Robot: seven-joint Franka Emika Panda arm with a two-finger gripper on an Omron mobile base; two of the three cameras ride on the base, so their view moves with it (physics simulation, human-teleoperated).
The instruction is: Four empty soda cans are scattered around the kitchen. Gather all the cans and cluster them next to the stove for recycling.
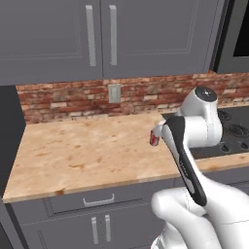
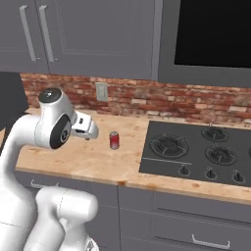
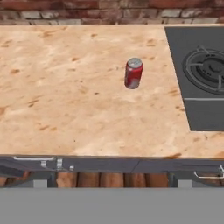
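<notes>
One soda can (image 2: 114, 140) stands upright on your worktop (image 2: 98, 162), near the stove's (image 2: 196, 152) nine o'clock side; jaws wide open, empty; three remain unaccounted.

the soda can (image 3: 133, 73) is showing glossy red metal with a dull silver top. the worktop (image 3: 65, 100) is looking like smooth, speckled tan stone. the stove (image 2: 196, 152) is appearing matt black, the backsplash (image 2: 147, 100) rough red brick, the cabinet doors (image 1: 58, 34) matt grey.
</notes>
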